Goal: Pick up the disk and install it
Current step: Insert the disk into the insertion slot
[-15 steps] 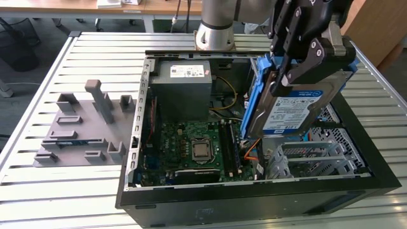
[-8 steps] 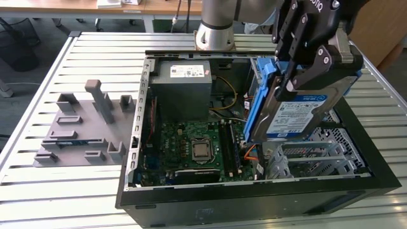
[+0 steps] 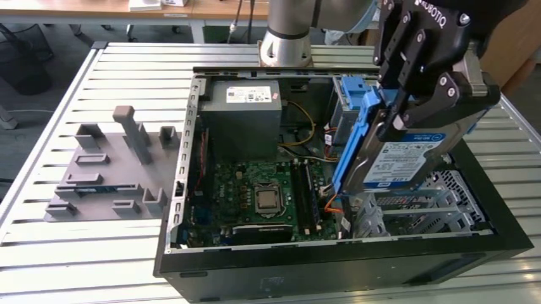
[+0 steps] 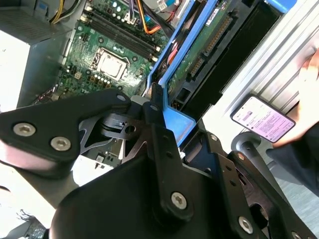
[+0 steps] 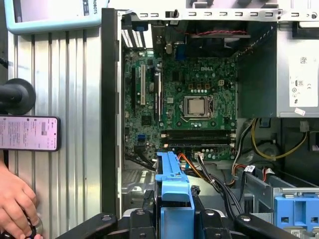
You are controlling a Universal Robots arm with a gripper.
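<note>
Jaws clenched on the disk [image 3: 404, 161], the black gripper [image 3: 422, 117] holds the silver drive on edge and tilted in the upper right of the exterior view. The blue-and-white label faces the camera, over the right-hand side of an open computer case [image 3: 338, 269]. The disk's blue carrier bracket [image 3: 353, 142] runs along the edge toward the exterior view's left. The drive's lower end hangs close over the metal drive cage [image 3: 452, 202]; whether the two touch cannot be told. In the second wrist view the green motherboard shows down in the case, with the bracket pinched between the fingers [image 4: 158, 124].

Inside the case, the first wrist view takes in the motherboard [image 5: 199, 99], its processor socket [image 5: 198, 106] and a bundle of cables [image 5: 219, 184]. A grey power-supply box [image 3: 245, 117] sits at the far end of the case in the exterior view, in front of the arm's base [image 3: 287, 38]. The case lies on a slatted metal table [image 3: 85, 259]. Just beside it, at the exterior view's left, stands a grey moulded fixture [image 3: 110, 171]. In the first wrist view a person's hand [image 5: 17, 204] is at the table beside the case, near a phone [image 5: 27, 133].
</note>
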